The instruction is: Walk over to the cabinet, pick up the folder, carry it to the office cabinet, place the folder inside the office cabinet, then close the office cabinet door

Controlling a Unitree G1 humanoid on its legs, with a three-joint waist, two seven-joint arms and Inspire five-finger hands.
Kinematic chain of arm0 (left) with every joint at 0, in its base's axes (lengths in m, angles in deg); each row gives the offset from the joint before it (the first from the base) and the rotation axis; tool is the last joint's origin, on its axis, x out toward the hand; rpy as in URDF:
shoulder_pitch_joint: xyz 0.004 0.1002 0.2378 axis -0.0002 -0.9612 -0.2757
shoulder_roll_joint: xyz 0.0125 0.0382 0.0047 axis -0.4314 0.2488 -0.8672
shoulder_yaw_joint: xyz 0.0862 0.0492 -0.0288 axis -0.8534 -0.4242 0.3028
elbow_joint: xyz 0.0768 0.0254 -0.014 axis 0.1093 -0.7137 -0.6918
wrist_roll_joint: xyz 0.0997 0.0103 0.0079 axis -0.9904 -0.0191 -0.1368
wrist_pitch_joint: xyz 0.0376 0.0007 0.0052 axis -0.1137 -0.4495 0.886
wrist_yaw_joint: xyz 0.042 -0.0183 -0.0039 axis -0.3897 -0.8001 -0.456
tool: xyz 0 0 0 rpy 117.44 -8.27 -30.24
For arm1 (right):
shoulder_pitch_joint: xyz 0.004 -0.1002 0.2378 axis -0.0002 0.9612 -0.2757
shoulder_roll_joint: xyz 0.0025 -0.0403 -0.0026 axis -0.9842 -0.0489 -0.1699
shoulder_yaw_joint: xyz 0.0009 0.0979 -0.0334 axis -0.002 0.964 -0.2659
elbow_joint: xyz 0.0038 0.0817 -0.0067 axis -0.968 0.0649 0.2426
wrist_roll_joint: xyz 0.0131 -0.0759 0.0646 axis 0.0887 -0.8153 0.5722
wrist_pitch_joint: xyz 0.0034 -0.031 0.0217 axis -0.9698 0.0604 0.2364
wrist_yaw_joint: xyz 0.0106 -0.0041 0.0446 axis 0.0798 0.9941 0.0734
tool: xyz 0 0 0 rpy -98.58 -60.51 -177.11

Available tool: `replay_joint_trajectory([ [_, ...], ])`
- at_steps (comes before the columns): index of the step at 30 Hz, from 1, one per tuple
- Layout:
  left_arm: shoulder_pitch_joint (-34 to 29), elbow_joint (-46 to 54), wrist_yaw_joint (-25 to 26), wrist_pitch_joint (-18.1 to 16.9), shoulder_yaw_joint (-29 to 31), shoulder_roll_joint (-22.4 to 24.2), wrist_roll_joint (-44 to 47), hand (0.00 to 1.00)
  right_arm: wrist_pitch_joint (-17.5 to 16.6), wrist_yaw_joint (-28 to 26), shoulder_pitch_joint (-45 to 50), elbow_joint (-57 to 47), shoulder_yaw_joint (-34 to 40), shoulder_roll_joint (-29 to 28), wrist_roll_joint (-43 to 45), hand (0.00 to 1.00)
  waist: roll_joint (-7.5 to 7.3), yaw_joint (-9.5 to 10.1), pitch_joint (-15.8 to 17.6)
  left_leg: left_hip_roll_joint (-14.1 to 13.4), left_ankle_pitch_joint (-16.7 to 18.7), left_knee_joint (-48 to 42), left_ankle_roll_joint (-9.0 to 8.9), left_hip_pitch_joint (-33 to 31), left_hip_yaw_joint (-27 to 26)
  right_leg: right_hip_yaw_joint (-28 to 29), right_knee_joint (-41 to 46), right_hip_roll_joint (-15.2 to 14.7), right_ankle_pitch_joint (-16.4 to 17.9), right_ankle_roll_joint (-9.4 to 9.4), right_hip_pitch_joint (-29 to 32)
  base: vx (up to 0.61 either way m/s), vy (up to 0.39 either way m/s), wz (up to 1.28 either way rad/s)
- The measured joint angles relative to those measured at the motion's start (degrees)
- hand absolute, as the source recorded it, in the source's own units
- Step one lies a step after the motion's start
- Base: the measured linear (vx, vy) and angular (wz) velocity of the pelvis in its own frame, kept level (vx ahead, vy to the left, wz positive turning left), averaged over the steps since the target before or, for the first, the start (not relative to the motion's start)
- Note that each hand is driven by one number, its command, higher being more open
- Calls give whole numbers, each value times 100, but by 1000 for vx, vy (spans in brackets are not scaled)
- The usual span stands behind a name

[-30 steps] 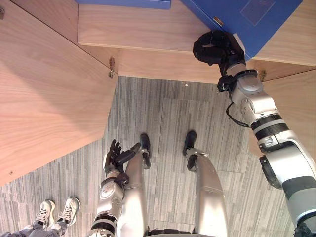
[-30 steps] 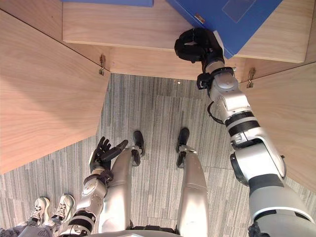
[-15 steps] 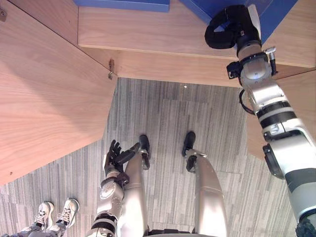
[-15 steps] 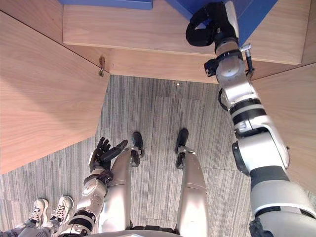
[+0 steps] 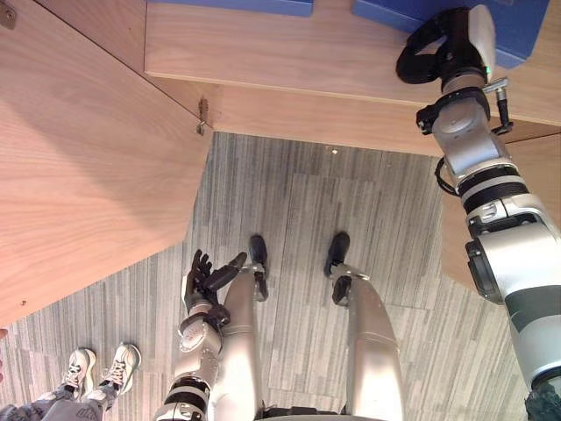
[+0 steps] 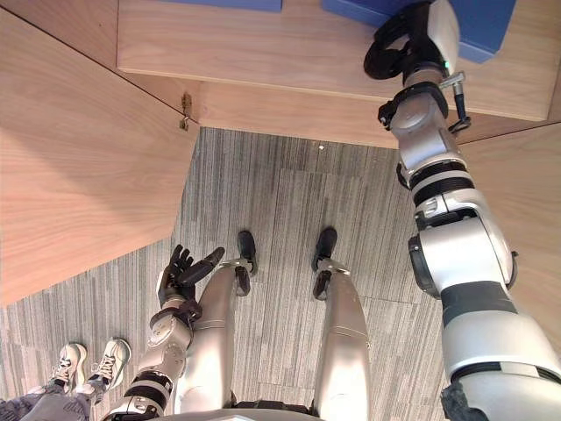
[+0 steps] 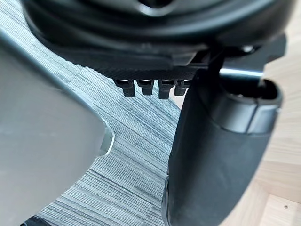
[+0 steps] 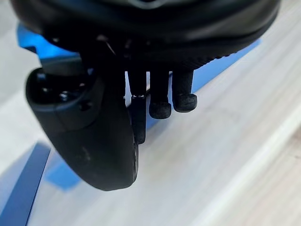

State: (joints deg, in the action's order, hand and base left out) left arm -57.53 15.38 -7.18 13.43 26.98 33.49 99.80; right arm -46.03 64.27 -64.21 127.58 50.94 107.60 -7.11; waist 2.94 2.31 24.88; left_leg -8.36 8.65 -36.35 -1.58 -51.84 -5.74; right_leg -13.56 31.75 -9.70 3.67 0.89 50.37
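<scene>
Pale wooden cabinet door swung open at left | dark left hand held low over grey carpet, fingers loosely spread, nothing held | flat blue folder laid on wooden shelf | dark right hand set at its near edge, grasp cannot be told

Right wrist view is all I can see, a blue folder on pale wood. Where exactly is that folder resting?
Observer: The head cameras show the blue folder lying on the cabinet shelf, the right robot hand at its near edge.
Operator: Are the doors open?
Observer: Yes, the left door stands swung out toward the robot.
Operator: And the other arm?
Observer: The left robot hand hangs low, open, holding nothing.
</scene>
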Motion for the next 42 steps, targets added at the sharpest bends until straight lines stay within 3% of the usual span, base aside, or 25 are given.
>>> replay_joint_trajectory([
  [3, 0, 53, 3, 0, 17, 32, 1, 100, 0, 15, -131, -8, 71, 136, 67, 0, 1, -12, 0, 15, -11, 24, -2, -19, -24, 18, 3, -17, 0, 0, 47, 33, -10, 0],
  [4, 0, 90, 2, 2, 16, 54, 4, 100, 0, 15, -153, -57, 148, 140, 218, 100, 2, -18, -1, 14, -11, 15, -2, -15, -32, 25, 5, -18, 0, 0, 49, 38, -9, -3],
  [7, 0, 159, -8, 4, 16, 127, 5, 100, -4, 25, -135, -233, 383, 138, 474, 100, 2, -14, -1, 10, -10, -6, -2, -14, -34, 27, 22, -18, 0, 0, 48, 0, 0, 0],
  [10, 0, 269, -7, -5, 22, 199, 7, 100, -49, 116, 322, -1115, 697, 109, 765, 100, 2, -10, -1, -4, -6, -75, -4, 2, -36, 29, 66, -19, 2, 0, 17, 0, 0, 0],
  [14, -37, 269, -20, 60, 18, 229, 9, 100, -219, 252, 2086, -3524, 1077, -235, 952, 100, 1, -17, -1, -56, 95, -191, 5, 299, -32, 7, 117, 9, 79, -10, -337, 0, 0, 0],
  [17, -151, 260, -79, 143, 10, 275, -12, 100, -432, 266, 3359, -4749, 1138, -697, 928, 100, -12, -33, -7, -62, 185, -172, 4, 760, -49, 4, 114, 13, 165, 2, -779, 0, 0, 0],
  [21, -520, 127, -171, 215, 15, 214, -165, 100, -851, -52, 5147, -5477, 814, -1587, 780, 100, -208, -150, -104, -32, 175, 277, -34, 1729, -148, 8, -229, 48, 211, 30, -1650, 22, -38, 0],
  [27, -618, -840, -300, 360, -30, -270, -665, 100, -998, -932, 6706, -4550, 486, -2261, 441, 100, -530, -219, -513, 39, -128, 1397, -146, 2969, -282, 36, -1434, 265, -162, 95, -2849, 127, -24, -9],
  [32, -1071, -1122, -321, 493, 29, -376, -964, 100, -986, -1371, 7459, -2752, 758, -2613, 165, 100, -509, -322, -1124, 155, -228, 2239, -144, 4015, -535, 134, -2485, 319, -463, 257, -3886, 170, 41, -14],
  [35, -1205, -1127, -314, 503, 152, -416, -1091, 100, -946, -1400, 7701, -1633, 1535, -2814, 87, 100, -478, -354, -1478, 299, -357, 2774, -139, 4559, -626, 189, -3027, 315, -653, 343, -4397, 122, 48, -9],
  [38, -1260, -1127, -300, 502, 265, -444, -1317, 100, -819, -1338, 7749, -794, 2402, -2853, 462, 100, -476, -392, -1676, 378, -434, 3092, -132, 4963, -650, 192, -3231, 273, -701, 378, -4743, 62, 48, -1],
  [42, -1398, -1130, -315, 521, 270, -455, -1503, 100, -813, -1256, 7869, -487, 2898, -2828, 783, 100, -477, -481, -1781, 449, -535, 3345, -117, 5261, -655, 195, -3299, 270, -713, 389, -4954, -7, 11, -1],
])
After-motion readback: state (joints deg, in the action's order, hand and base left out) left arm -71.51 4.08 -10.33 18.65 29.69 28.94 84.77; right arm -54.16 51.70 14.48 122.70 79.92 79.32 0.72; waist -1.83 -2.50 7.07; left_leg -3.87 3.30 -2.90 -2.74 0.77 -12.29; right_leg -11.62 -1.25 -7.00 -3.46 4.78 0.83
